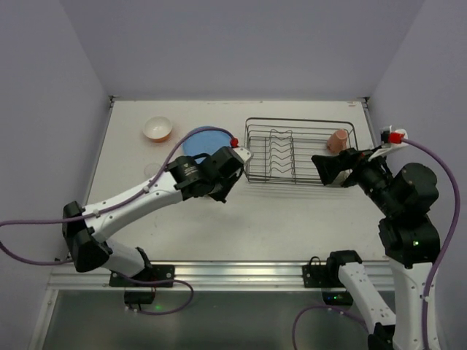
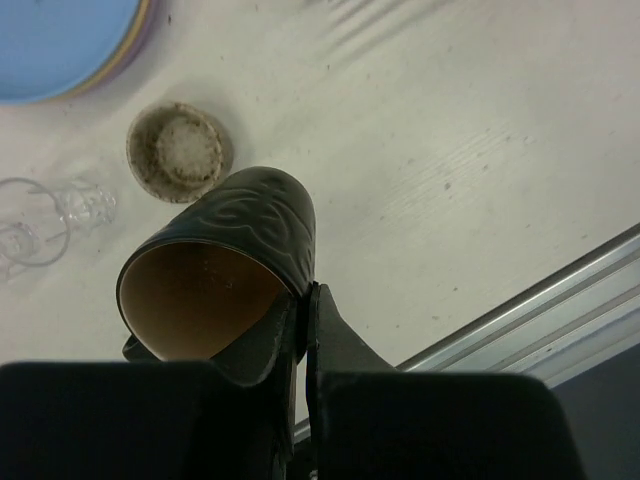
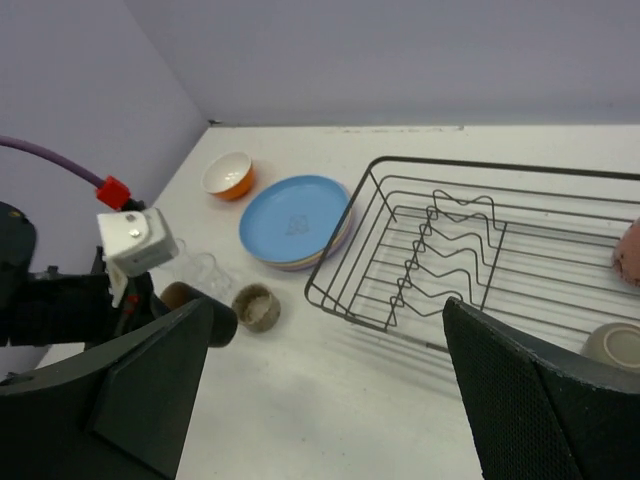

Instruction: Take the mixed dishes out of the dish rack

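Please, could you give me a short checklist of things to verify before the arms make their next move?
1. Left gripper shut on the brown mug: ok.
2. Bare table beside the olive mug for setting it down: ok.
3. Right gripper open: ok.
4. Pink mug and beige mug in the dish rack, ready to pick: ok.
5. Height of the brown mug above the table: cannot tell.
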